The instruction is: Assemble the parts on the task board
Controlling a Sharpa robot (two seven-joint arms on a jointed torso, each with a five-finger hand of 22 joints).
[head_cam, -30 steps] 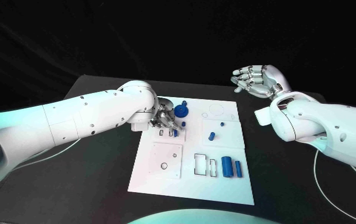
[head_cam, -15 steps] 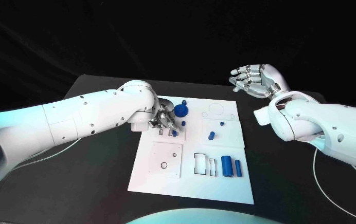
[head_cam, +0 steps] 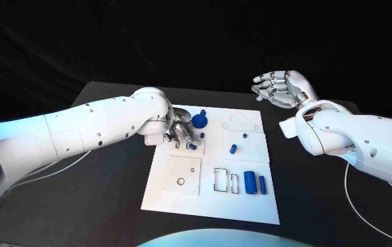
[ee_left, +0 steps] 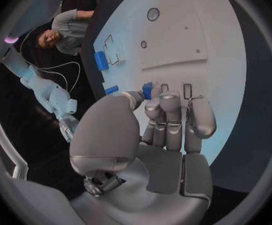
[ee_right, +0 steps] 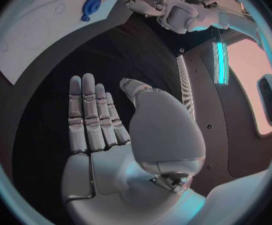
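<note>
Silver left hand (head_cam: 180, 131) pinching small blue part (ee_left: 147, 90) over white task board (head_cam: 208, 204) slots; silver right hand (head_cam: 279, 89) raised, spread, holding nothing. Risk: misaligned part jamming, slipping.

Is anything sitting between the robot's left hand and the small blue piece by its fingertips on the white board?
Nothing visible does. In the left wrist view the left hand has its fingertips right at the small blue piece on the white board, with no other part between them. Whether they touch it I cannot tell.
</note>
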